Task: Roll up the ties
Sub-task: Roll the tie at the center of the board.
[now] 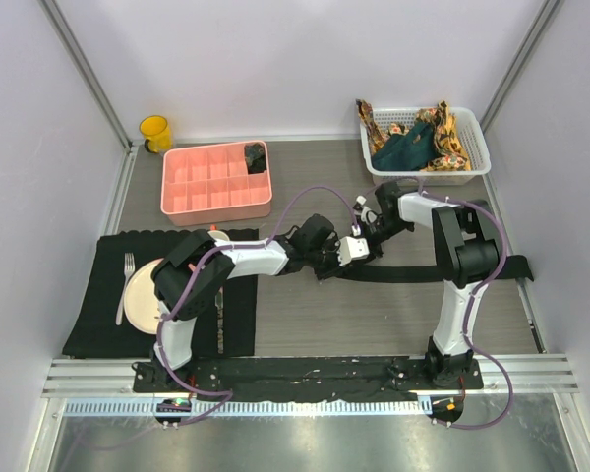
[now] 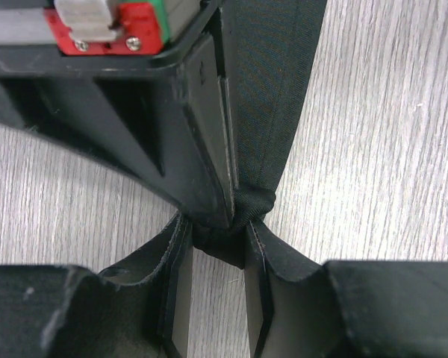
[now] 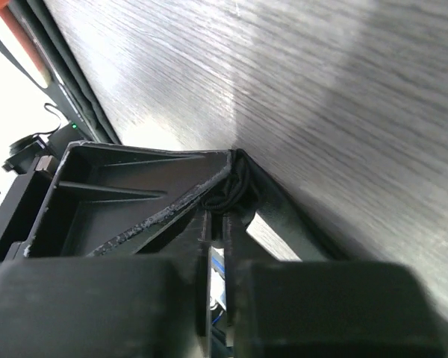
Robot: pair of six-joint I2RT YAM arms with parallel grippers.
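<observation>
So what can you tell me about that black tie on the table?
The black tie is a long, narrow strip of plain, soft-looking fabric lying flat across the wooden table, running to its right edge. Its other end is bunched into a small wad, pinched by both the left gripper and the right gripper.

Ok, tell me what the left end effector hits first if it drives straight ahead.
The left end effector grips the black tie; straight ahead it would meet the right end effector, tip to tip on the same tie, with hardly any visible gap.
</observation>
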